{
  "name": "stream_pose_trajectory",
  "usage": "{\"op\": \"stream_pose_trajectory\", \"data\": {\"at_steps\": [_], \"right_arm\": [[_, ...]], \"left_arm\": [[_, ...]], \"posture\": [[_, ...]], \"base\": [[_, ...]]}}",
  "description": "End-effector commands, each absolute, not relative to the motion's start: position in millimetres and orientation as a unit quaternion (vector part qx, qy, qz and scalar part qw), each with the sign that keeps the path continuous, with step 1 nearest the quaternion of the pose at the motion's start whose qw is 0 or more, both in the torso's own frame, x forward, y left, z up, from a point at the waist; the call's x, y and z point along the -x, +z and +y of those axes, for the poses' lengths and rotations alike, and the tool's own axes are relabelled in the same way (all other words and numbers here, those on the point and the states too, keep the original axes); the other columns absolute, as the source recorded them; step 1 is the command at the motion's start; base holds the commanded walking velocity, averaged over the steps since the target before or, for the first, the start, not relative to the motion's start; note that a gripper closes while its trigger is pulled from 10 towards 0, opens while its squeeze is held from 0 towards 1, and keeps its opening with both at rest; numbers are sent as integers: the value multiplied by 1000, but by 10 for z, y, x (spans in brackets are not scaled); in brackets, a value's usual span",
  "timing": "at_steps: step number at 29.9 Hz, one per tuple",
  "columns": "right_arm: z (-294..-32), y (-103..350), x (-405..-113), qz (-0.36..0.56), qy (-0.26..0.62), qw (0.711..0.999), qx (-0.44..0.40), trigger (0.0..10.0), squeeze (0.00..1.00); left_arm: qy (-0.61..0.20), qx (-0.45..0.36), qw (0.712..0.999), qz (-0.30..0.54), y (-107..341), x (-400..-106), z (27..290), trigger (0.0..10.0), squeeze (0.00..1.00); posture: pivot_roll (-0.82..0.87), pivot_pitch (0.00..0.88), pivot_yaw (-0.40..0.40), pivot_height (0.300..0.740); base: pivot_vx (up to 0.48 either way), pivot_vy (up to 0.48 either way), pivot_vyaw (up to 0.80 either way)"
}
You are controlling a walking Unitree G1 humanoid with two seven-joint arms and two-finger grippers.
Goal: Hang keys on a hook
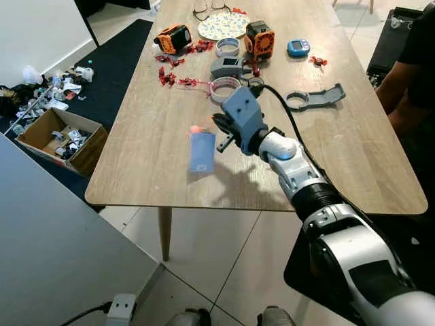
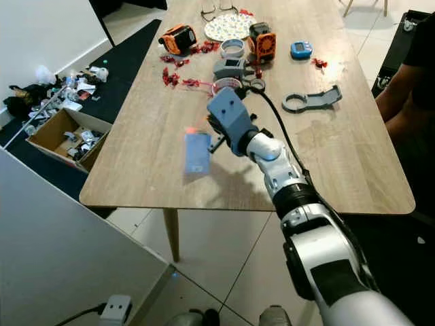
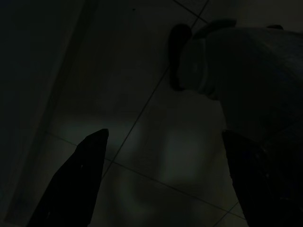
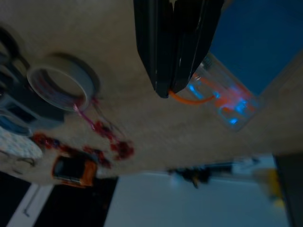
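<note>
Right gripper (image 1: 216, 126): we see its fingers pinching an orange loop, blue key tag (image 1: 202, 151) dangling above the table.
Table (image 1: 149, 146): light wood, cluttered far end.
Room: tiled floor (image 1: 224, 251), cardboard box (image 1: 62, 138) left.
Left gripper (image 3: 165, 184): fingers spread, hanging idle.

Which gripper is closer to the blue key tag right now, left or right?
Right. The right gripper is shut on the orange loop of the blue key tag, which dangles over the wooden table. The left gripper hangs open low over the tiled floor, away from it.
</note>
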State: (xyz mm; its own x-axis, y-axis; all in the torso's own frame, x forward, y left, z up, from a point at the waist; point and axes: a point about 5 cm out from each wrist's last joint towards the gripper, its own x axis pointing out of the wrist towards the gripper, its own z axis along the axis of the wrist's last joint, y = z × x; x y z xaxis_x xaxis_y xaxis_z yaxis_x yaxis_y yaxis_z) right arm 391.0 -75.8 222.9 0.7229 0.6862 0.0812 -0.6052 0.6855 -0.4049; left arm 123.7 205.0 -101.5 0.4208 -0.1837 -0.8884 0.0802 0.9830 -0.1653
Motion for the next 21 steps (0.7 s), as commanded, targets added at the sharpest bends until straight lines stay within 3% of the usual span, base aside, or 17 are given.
{"op": "stream_pose_trajectory", "data": {"at_steps": [1,8,13,19,21], "right_arm": [[-703,2320,-3813,-140,410,892,130,0,0],[-705,2575,-3530,-188,525,828,65,0,0],[-687,2612,-3454,-199,552,809,31,0,0],[-617,2561,-3234,-197,614,764,-34,0,0],[-617,2561,-3234,-197,614,764,-34,0,0]], "left_arm": [[-78,59,832,546,-1048,-1120,2055,10000,0],[-65,60,831,550,-1051,-1054,2139,10000,0],[-61,60,830,552,-1059,-1022,2144,10000,0],[-57,58,830,552,-1067,-1004,2132,10000,0],[-57,58,830,552,-1067,-1004,2132,10000,0]], "posture": [[-88,186,118,740],[-90,168,117,740],[-93,158,119,740],[-87,146,118,740],[-87,146,118,740]], "base": [[0,0,0],[0,0,0],[0,0,0],[0,0,0],[0,0,0]]}}
